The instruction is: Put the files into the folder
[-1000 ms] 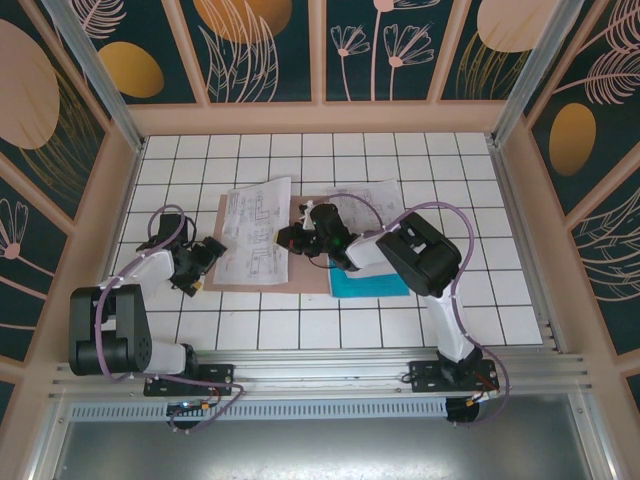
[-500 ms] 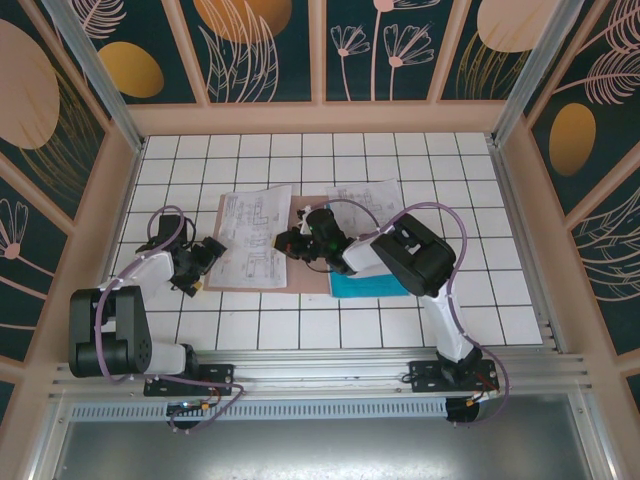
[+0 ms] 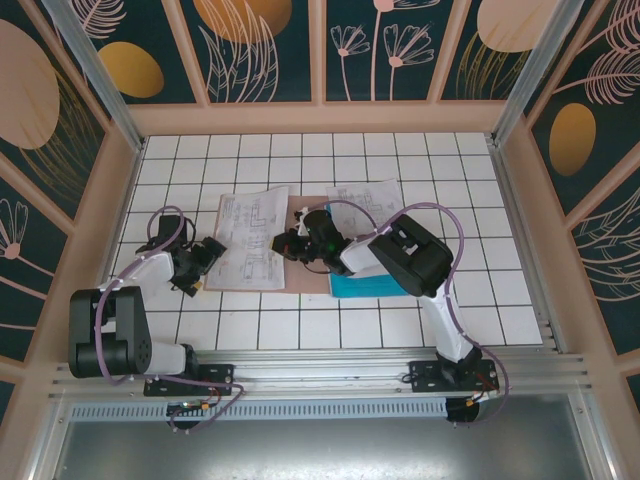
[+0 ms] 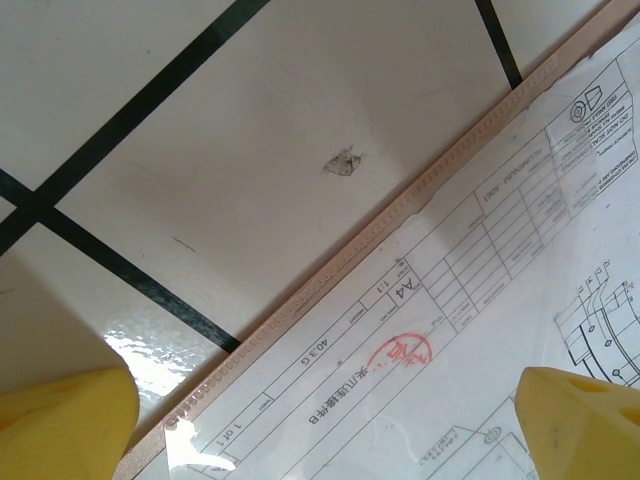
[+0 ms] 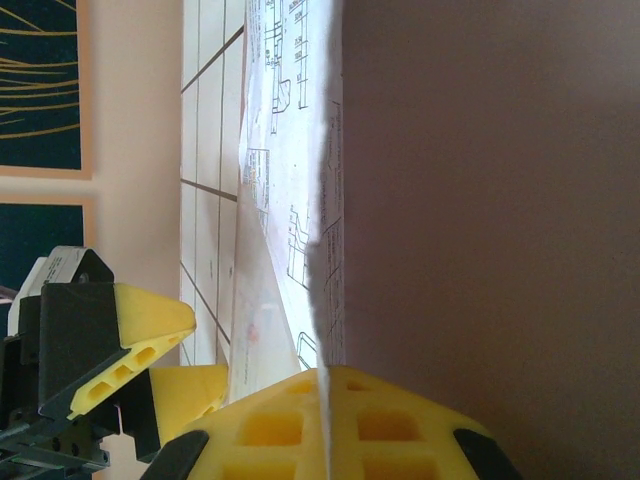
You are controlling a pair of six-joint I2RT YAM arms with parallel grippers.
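Right gripper (image 3: 287,243): clamped on right edge of white printed sheet (image 3: 250,238), over folder (image 3: 309,282). Left gripper (image 3: 210,262): spread wide at folder's left edge. Teal sheet (image 3: 365,288): under right arm.

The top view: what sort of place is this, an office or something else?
Most likely a purpose-built robot test cell, not an office. A white tiled table is boxed in by painted wall panels, and the left arm and right arm are bolted to an aluminium rail.
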